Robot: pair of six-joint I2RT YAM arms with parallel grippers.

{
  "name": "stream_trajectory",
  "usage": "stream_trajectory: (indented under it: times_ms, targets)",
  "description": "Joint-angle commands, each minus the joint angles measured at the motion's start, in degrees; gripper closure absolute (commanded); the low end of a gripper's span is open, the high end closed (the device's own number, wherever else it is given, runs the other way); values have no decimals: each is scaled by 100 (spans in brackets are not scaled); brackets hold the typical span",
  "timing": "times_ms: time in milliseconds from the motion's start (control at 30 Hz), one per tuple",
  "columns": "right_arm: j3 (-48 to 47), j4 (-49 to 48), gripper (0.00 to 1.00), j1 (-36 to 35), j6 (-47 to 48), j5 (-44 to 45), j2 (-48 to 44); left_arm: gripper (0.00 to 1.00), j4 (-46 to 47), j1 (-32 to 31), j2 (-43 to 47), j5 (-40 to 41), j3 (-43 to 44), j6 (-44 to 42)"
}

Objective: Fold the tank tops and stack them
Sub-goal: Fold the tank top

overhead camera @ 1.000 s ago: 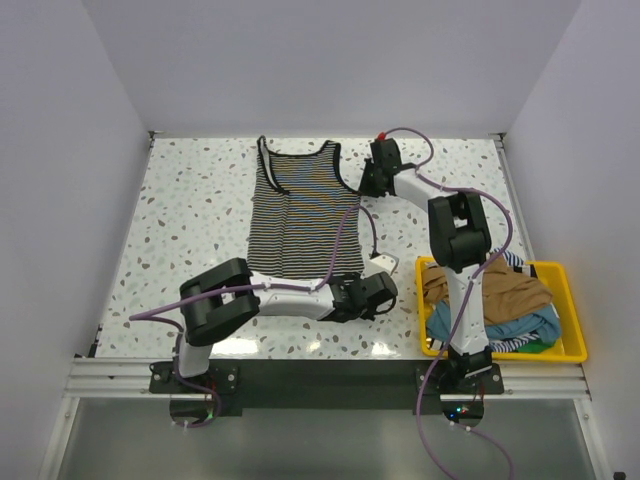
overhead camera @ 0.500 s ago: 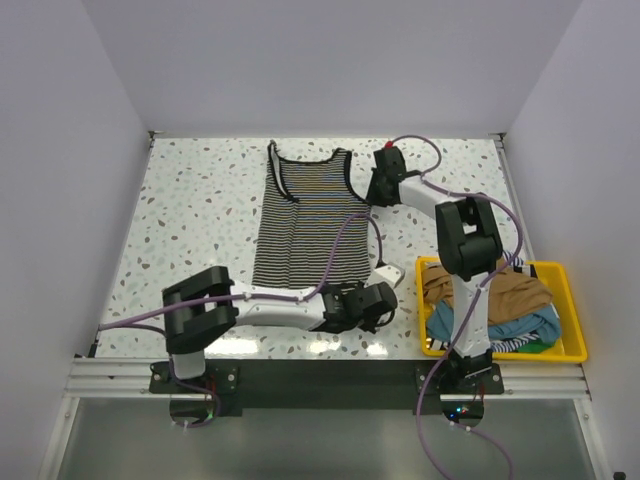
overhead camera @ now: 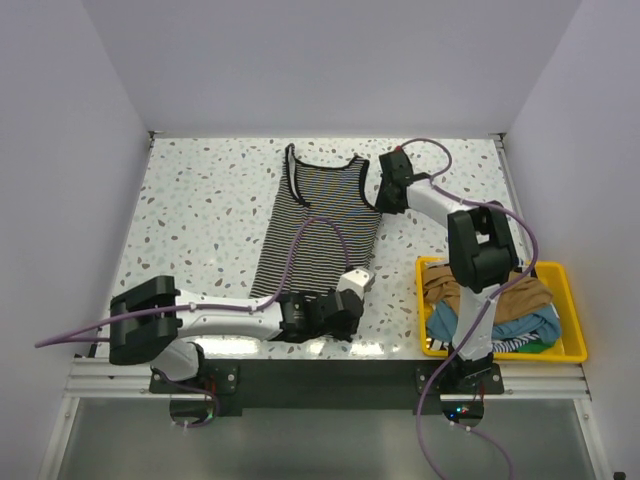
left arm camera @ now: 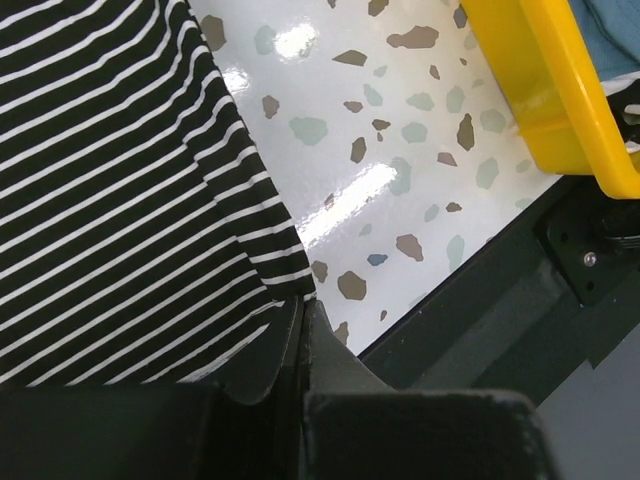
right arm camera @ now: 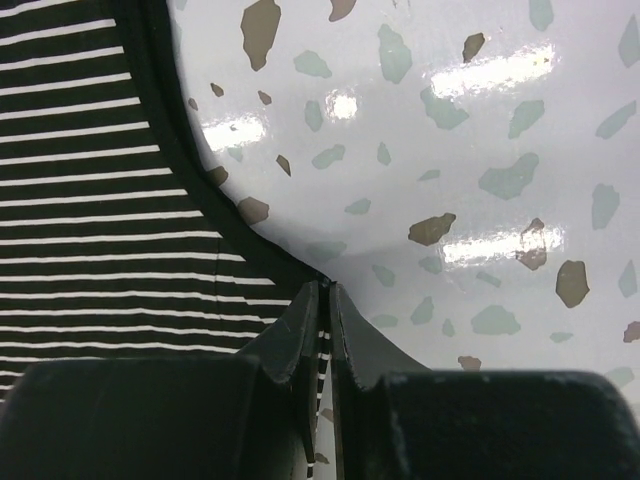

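A tank top (overhead camera: 320,225) with thin black-and-white stripes and dark trim lies flat on the speckled table, straps toward the far wall. My left gripper (overhead camera: 358,284) is low at its near right corner. In the left wrist view its jaws (left arm camera: 303,302) are shut on the hem corner of the striped cloth (left arm camera: 120,180). My right gripper (overhead camera: 383,200) is at the top's right armhole. There the jaws (right arm camera: 326,287) pinch the dark-trimmed edge of the striped cloth (right arm camera: 100,200), with stripes showing between the fingers.
A yellow basket (overhead camera: 570,300) stands at the near right with a tan-brown top (overhead camera: 495,290) on a teal one (overhead camera: 500,328) and a broad-striped one. Its rim (left arm camera: 545,100) lies close to the right of the left gripper. The table's near edge (left arm camera: 470,270) runs just beside it.
The left jaws closed fully on the hem corner. The right gripper drew the striped top's strap end to the right and the left gripper drew the hem corner to the left and nearer, and the top now lies slanted; the left arm's elbow swung out to the left.
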State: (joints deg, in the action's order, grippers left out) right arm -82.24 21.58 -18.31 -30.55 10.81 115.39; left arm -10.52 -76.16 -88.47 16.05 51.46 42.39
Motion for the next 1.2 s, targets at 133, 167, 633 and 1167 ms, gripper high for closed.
stream_trajectory:
  times_ms: [133,167,633,1167]
  targets:
    - [-336,109,100,-147,-224,141,-483,100,-266,119,795,679,-400,770]
    - [-372,109,100,-191,-241,167,-483,100,-309,136,865,723,-513,814]
    - [-2242,557,100,-1219,-391,484,782,100,-1249,690,1780,1049,-1463,1754]
    - [-3343,795,100,-1703,-452,572,1670,100,-2226,769,2211,1304,-1622,2256]
